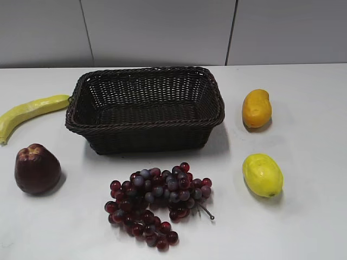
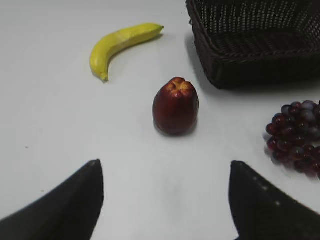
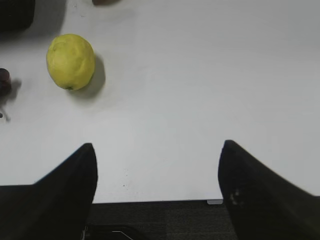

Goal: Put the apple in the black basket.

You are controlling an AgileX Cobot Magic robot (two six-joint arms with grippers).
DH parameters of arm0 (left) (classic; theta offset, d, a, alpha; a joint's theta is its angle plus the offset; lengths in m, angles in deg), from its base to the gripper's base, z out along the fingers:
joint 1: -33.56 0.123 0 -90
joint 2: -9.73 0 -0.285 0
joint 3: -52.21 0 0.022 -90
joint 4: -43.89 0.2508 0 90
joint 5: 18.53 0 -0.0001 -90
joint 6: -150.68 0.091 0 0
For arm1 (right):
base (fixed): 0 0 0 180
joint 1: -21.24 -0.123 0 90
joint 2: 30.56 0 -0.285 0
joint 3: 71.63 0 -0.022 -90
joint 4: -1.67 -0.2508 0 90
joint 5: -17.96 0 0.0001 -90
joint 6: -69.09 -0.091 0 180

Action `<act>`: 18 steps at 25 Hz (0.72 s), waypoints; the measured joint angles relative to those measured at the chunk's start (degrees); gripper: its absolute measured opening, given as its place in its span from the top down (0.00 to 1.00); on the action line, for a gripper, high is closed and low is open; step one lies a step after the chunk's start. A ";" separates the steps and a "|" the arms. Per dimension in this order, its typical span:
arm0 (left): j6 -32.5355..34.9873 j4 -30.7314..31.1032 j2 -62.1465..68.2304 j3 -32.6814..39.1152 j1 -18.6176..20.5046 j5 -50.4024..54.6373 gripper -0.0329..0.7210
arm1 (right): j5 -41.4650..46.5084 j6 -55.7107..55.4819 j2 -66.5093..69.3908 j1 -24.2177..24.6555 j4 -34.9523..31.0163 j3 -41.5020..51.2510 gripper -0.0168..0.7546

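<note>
the apple [image 1: 37,169] stands upright on the white table [image 1: 303,216], front left, apart from the black basket [image 1: 145,108], which sits at centre back with nothing in it. a banana [image 1: 27,112] lies behind the apple; its tip sits just beside the basket's left rim. grapes [image 1: 157,203] lie in front of the basket; an orange-yellow fruit [image 1: 256,108] and a yellow fruit [image 1: 262,174] sit at right. the left gripper [image 2: 165,200] is spread wide and holds nothing, with the apple ahead between its fingers but not yet reached. the right gripper [image 3: 157,195] is likewise wide and unloaded, over bare table near the front edge. risks, as judged: the tapering, broad-based apple may slip or roll if pinched high; carried too low, it could strike the braided rim; a wide approach might nudge the banana.
</note>
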 joint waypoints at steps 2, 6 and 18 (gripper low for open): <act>0.30 0.00 4.85 -0.59 0.00 -0.84 0.18 | 0.00 0.00 0.00 0.00 0.00 0.00 0.24; 2.46 -1.07 16.39 -1.05 0.00 -4.57 0.18 | 0.00 0.00 0.00 0.00 0.00 0.00 0.24; 16.96 -10.17 46.71 -4.05 -0.05 -18.59 0.17 | 0.00 0.00 0.00 0.00 0.00 0.00 0.24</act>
